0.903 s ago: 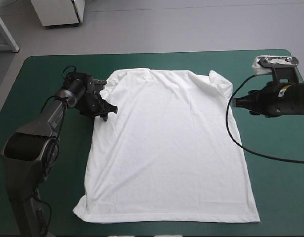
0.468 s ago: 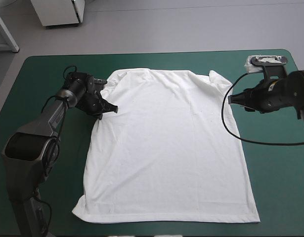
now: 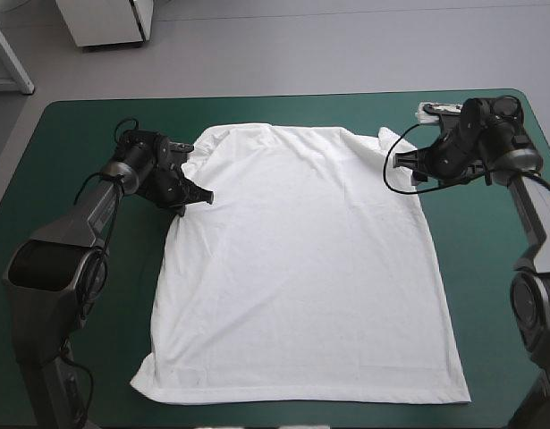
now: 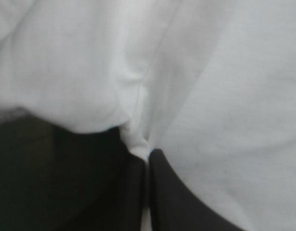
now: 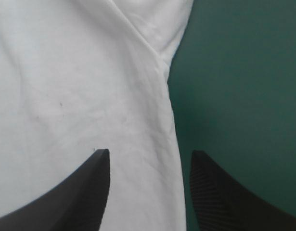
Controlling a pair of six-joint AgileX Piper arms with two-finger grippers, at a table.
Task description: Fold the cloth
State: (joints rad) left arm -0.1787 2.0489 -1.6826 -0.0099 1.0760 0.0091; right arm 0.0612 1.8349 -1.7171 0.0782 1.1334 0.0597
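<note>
Right, the shirt lies flat on the counter; my left jaws pinch its edge by the sleeve, my right jaws stand wide astride the opposite edge.
</note>
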